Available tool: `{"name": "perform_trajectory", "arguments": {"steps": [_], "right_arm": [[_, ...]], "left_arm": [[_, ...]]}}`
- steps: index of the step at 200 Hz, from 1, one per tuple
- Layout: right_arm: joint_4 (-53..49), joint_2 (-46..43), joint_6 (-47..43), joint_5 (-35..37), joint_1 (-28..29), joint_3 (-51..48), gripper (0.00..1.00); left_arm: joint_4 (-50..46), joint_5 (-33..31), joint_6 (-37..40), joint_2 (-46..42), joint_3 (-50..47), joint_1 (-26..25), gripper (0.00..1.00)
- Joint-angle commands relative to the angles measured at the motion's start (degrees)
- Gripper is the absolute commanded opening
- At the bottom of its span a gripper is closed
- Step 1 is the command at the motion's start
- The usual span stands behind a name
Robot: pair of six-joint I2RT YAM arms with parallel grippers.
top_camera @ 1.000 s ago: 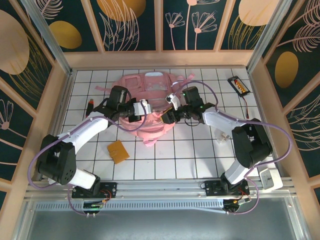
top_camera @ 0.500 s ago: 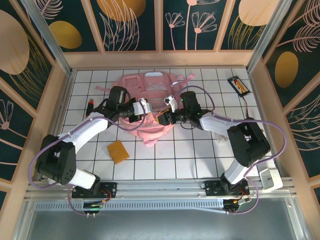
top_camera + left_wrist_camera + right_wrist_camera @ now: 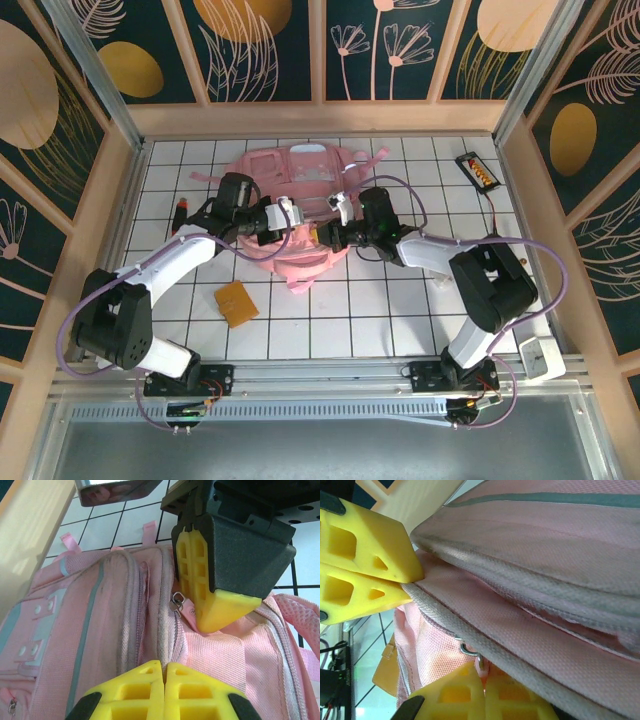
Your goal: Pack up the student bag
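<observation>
Pinching bag fabric: left gripper (image 3: 165,672), fingers pressed flat together on a seam edge of the student bag (image 3: 300,168), which lies directly beneath and ahead of both tools. Facing it, tip just beside tip: right gripper (image 3: 483,680), fingers closed tight on the zip pull (image 3: 470,651).

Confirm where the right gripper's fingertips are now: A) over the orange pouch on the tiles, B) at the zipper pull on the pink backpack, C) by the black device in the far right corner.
B: in the right wrist view the right gripper is shut on the zipper pull of the student bag.
</observation>
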Motion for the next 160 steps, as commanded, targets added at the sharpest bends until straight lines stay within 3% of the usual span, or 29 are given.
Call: {"name": "perform_trajectory", "arguments": {"steps": [1, 64, 91, 107, 117, 130, 137, 160], "right_arm": [[-3.75, -3.84, -1.08, 10.41, -1.81, -1.05, 0.0], [-10.31, -5.27, -0.5, 19.4, -9.18, -1.85, 0.0], [-9.13, -5.34, -2.04, 14.78, -9.54, -1.53, 0.0], [-6.38, -5.34, -5.93, 2.44, -9.73, -2.36, 0.0], [-3.77, -6.15, -7.46, -6.91, -9.24, -3.31, 0.18], [0.64, -7.6, -6.83, -12.57, -7.34, -5.67, 0.37], [1.9, -7.72, -5.81, -13.72, -6.4, -6.19, 0.41], [5.7, -5.23, 1.49, -15.3, -4.02, -6.25, 0.43]], "left_arm": [[1.4, 1.76, 1.2, -2.84, -1.16, 0.86, 0.0], [-0.74, 1.62, 3.7, -2.65, -3.64, 1.79, 0.0], [-0.55, 1.77, 3.44, -3.0, -4.21, 2.0, 0.0], [0.33, 2.83, 1.91, -3.14, -4.03, 2.14, 0.0], [1.0, 3.73, 0.59, -3.04, -3.9, 2.15, 0.0], [1.24, 5.31, -0.86, -2.99, -3.2, 2.15, 0.0], [1.76, 5.88, -1.95, -3.01, -2.97, 2.13, 0.0], [3.76, 7.58, -5.01, -3.34, -2.58, 2.15, 0.0]]}}
